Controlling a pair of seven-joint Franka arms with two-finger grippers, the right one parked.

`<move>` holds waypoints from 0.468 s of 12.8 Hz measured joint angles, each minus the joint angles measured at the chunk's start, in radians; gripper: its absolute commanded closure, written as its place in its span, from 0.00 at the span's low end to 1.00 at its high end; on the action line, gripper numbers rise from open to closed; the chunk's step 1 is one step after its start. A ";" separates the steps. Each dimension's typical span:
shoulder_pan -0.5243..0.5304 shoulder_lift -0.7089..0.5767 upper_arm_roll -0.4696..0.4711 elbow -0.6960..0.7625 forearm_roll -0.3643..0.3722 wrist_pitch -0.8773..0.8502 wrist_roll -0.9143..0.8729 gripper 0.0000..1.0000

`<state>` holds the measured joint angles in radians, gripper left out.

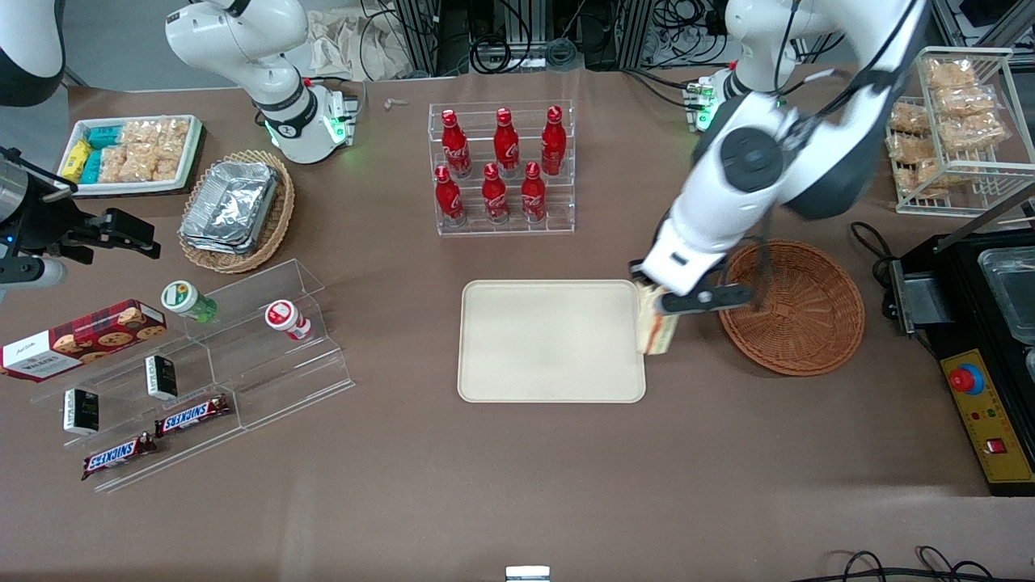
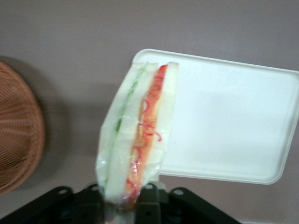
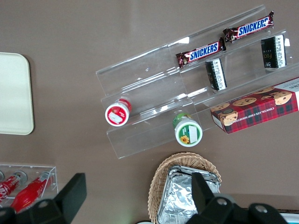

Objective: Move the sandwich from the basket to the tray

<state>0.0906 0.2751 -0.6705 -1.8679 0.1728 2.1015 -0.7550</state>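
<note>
Already the gripper (image 2: 122, 196) was clamped on one end of the sandwich (image 2: 138, 135), hanging just past the tray's (image 1: 550, 388) rim with the basket (image 1: 796, 311) beside it; it looked light, soft and easily crushed, best pinched gently across the bread faces.

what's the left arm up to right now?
The left arm is carrying the sandwich from the reddish-brown wicker basket to the beige tray. Its tool is shut on the sandwich, held above the table between basket and tray, right at the tray's edge. The wrist view shows the wedge hanging over the tray's corner with the filling edge toward the camera. The basket looks empty, and nothing is on the tray yet, so the placing is not yet done.
</note>
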 measured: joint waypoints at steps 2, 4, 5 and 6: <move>-0.038 0.121 -0.001 -0.007 0.178 0.074 -0.109 1.00; -0.045 0.232 0.000 -0.005 0.302 0.137 -0.162 1.00; -0.046 0.276 0.000 -0.002 0.347 0.156 -0.177 1.00; -0.046 0.313 0.000 0.003 0.391 0.165 -0.198 1.00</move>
<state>0.0442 0.5876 -0.6704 -1.8651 0.5640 2.2667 -0.9526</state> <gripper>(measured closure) 0.806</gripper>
